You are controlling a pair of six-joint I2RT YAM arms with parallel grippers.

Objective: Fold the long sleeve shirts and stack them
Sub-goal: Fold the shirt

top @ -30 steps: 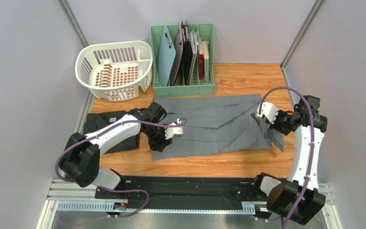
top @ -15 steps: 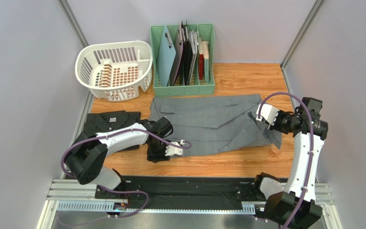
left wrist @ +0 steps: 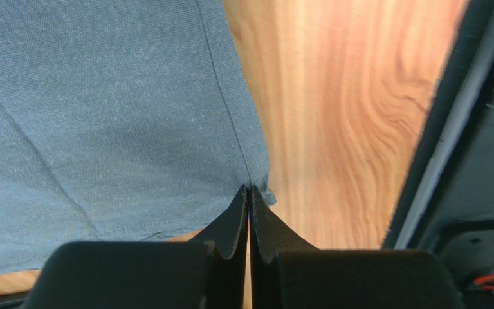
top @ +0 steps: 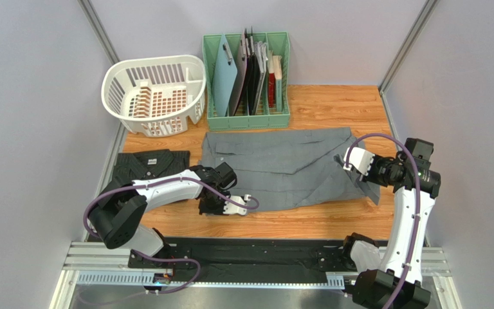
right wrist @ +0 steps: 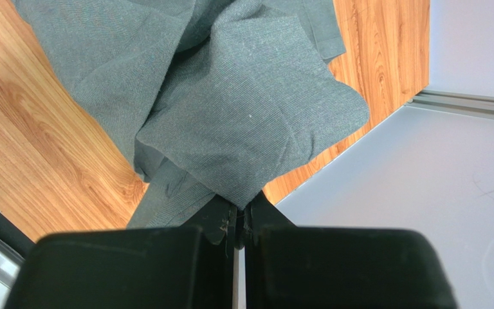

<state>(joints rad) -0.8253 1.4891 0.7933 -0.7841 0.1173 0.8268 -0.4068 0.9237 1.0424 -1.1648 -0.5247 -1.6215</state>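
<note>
The grey long sleeve shirt (top: 282, 166) lies spread across the middle of the wooden table. My left gripper (top: 212, 209) is low at its front left corner. In the left wrist view the gripper (left wrist: 249, 190) is shut on the hem corner of the grey shirt (left wrist: 101, 116). My right gripper (top: 349, 167) is shut on the shirt's right end and holds a bunched fold up off the table. The right wrist view shows that fold of the shirt (right wrist: 243, 122) pinched in the gripper (right wrist: 242, 207). The dark pinstriped shirt (top: 145, 165) lies folded at the left, partly behind my left arm.
A white laundry basket (top: 153, 90) and a green file rack (top: 247, 77) with folders stand at the back. Grey walls close in both sides; the right wall (right wrist: 449, 193) is near my right gripper. A black rail (top: 249, 252) runs along the near edge.
My left gripper has moved from over the shirt to its front left corner and shut there. My right gripper, still holding the cloth, has stayed nearly in place.
</note>
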